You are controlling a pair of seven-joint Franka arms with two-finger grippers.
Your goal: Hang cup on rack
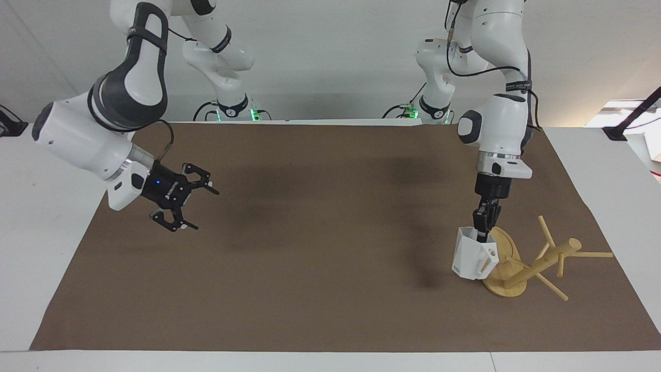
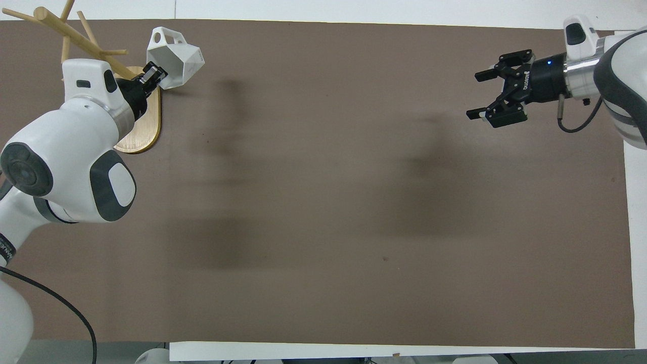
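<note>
The white faceted cup (image 1: 470, 258) (image 2: 177, 50) hangs rim up, low over the mat, with my left gripper (image 1: 483, 236) (image 2: 154, 76) shut on its rim from above. It is in the air beside the bamboo rack (image 1: 542, 262) (image 2: 144, 126). The rack stands upright at the left arm's end of the table, base flat, with its post rising and its pegs branching out. My right gripper (image 1: 204, 209) (image 2: 474, 96) is open and holds nothing, raised over the mat at the right arm's end.
A brown mat (image 1: 330, 268) covers most of the white table (image 1: 41, 206). A black clamp (image 1: 617, 132) sits on the table corner by the left arm's base.
</note>
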